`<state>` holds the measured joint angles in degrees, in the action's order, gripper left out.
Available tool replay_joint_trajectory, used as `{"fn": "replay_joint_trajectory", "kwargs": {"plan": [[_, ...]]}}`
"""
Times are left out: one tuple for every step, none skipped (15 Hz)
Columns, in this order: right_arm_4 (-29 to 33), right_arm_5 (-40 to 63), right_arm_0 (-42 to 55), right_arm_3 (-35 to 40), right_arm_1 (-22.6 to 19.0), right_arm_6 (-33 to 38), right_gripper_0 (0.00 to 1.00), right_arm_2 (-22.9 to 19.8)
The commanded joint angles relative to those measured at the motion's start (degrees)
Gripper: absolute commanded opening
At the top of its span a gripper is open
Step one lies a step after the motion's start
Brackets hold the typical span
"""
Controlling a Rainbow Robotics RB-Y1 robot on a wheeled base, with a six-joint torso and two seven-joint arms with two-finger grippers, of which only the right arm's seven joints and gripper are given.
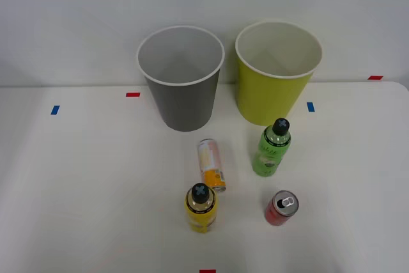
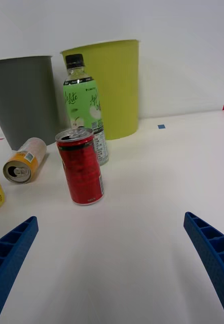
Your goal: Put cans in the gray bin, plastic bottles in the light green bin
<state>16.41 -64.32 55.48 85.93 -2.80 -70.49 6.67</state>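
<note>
Right gripper [image 2: 112, 268]: blue ribbed fingers [image 2: 10, 248] spread wide apart, nothing between them, held low over the white table [image 2: 157, 202]. The red can [image 2: 81, 167] stands upright ahead of the open fingers, nearer the one seen at the wrist picture's left, and apart from both. It is a short metal cylinder with a glossy red wall, black band and silver top with pull tab.

Just behind it stands the green bottle [image 2: 84, 109], clear plastic, black screw cap, white-green printed label. Beside the red can, the cream-white and orange can [image 2: 25, 159] lies on its side, opened end facing the camera. The yellow bottle [image 1: 200, 208] stands upright, black-capped, near the lying can's orange end and well left of the red can.

At the table's far side, the gray bin [image 1: 182, 81] and the light green bin [image 1: 275, 75] stand side by side, apart, both round, tapered, smooth-walled with white rims and pale interiors. The green bottle stands just in front of the light green bin.
</note>
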Motion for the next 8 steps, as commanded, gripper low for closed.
{"fn": "replay_joint_trajectory", "kwargs": {"plan": [[-5.25,0.52,-1.60,-1.90,-0.71,-0.18,1.00,3.44],[-8.94,0.52,-1.60,-1.55,-1.77,-0.53,1.00,6.34],[-11.84,0.52,-1.60,-0.50,-2.82,-1.14,1.00,9.15],[-14.30,0.52,-2.21,1.00,-4.58,-2.90,1.00,12.31],[-16.59,0.52,-3.00,2.67,-6.86,-8.17,1.00,15.30],[-18.87,0.52,-4.41,3.98,-9.15,-14.41,1.00,17.50],[-21.33,0.52,-5.82,4.25,-10.91,-18.11,1.00,19.35],[-24.06,0.52,-7.31,4.25,-12.66,-20.83,1.00,21.10]]}}
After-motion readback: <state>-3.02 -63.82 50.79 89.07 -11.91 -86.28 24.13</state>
